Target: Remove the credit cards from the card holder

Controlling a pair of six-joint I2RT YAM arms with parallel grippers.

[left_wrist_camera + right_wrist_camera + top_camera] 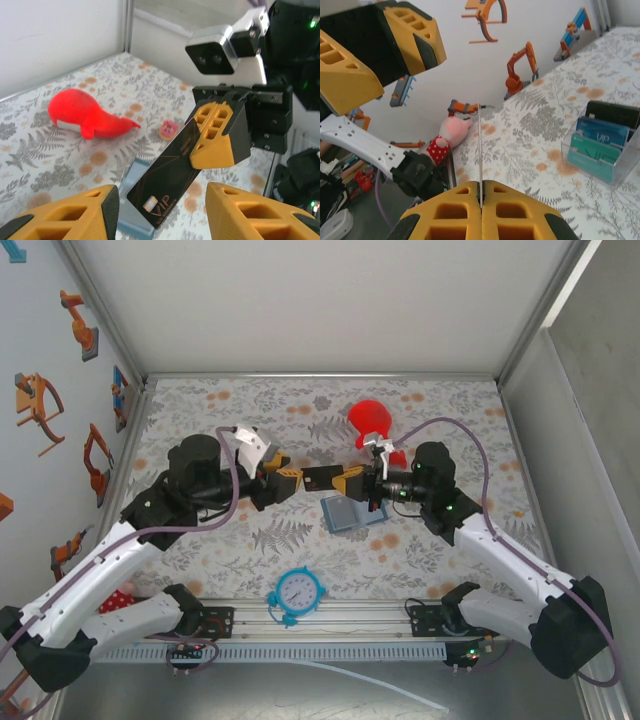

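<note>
Right pincer [481, 191] pinching black card [167, 180] (held aloft), left pincer [290, 480] spread near it, card holder [350, 514] below.

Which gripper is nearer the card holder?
Right. The right gripper, shut on the black card, hangs just beyond the card holder; the open left gripper is farther off to its left.

Top camera looks down; wrist cameras face each other closely (both see the card [167, 182]).

text log | black card [167, 182]: "VIP" | blue card [602, 133]: "VIP" | clock [298, 592] numerals: too small
</note>
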